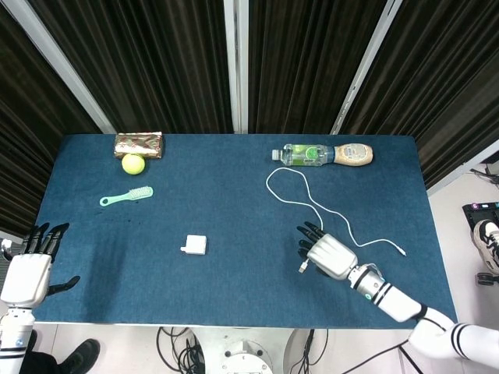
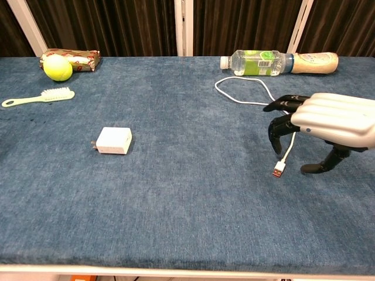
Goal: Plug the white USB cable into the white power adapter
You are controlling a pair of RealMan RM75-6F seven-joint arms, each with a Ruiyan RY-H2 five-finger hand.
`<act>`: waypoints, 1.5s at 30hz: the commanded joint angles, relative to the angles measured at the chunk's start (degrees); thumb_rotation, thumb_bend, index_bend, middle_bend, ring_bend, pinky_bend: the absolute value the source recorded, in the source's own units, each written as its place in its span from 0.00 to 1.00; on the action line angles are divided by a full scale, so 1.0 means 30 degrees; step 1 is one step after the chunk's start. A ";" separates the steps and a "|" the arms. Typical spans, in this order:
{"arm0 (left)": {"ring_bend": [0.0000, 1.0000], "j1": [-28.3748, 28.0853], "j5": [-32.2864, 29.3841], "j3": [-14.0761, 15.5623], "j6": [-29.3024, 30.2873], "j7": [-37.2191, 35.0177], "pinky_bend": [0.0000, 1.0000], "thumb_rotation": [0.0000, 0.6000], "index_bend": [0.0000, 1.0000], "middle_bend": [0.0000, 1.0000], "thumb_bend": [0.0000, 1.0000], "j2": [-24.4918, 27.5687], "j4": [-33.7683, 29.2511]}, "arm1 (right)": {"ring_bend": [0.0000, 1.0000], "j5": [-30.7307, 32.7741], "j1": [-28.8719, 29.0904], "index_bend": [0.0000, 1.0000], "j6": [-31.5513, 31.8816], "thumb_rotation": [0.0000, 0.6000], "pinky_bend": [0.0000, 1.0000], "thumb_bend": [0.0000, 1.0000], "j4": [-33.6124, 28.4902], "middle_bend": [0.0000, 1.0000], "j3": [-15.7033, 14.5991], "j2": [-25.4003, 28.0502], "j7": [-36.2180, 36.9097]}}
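Observation:
The white power adapter (image 1: 195, 245) (image 2: 114, 140) lies flat near the table's middle, prongs toward the left in the chest view. My right hand (image 1: 327, 255) (image 2: 328, 126) hovers right of it, holding the white USB cable (image 1: 300, 196) (image 2: 246, 96) between its fingers. The cable's plug end (image 2: 279, 172) (image 1: 302, 269) dangles below the hand, just above the cloth. The rest of the cable loops back toward the bottles and ends in a small connector (image 1: 402, 252). My left hand (image 1: 27, 265) stays off the table's left front corner, fingers spread, holding nothing.
Two bottles (image 1: 323, 154) (image 2: 278, 61) lie at the back right. A tennis ball (image 1: 133, 164) (image 2: 57, 67) and a wrapped packet (image 1: 139, 143) sit at the back left, with a green brush (image 1: 126, 195) (image 2: 41, 96) in front of them.

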 commanded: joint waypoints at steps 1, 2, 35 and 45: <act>0.00 0.0038 -0.0069 0.0000 0.0008 0.0137 0.00 1.00 0.06 0.10 0.05 0.0067 -0.0178 | 0.05 -0.1321 0.0832 0.44 0.0503 1.00 0.00 0.16 0.1570 0.30 -0.0520 -0.0601 0.1298; 0.00 0.0043 -0.0089 -0.0004 0.0007 0.0180 0.00 1.00 0.06 0.10 0.05 0.0078 -0.0238 | 0.05 -0.1523 0.0952 0.44 0.0582 1.00 0.00 0.18 0.1820 0.30 -0.0602 -0.0687 0.1524; 0.00 0.0176 -0.0080 -0.0029 0.0154 0.0428 0.00 1.00 0.06 0.10 0.05 0.0278 -0.0666 | 0.08 -0.1810 0.1056 0.58 0.1904 1.00 0.00 0.34 0.4385 0.35 -0.1495 -0.2109 0.3012; 0.00 -0.0154 0.0217 -0.0107 -0.0118 0.0463 0.00 1.00 0.06 0.10 0.05 0.0501 -0.0626 | 0.19 -0.1171 0.0953 0.60 0.2639 1.00 0.04 0.42 0.3310 0.43 -0.0750 -0.1468 0.2589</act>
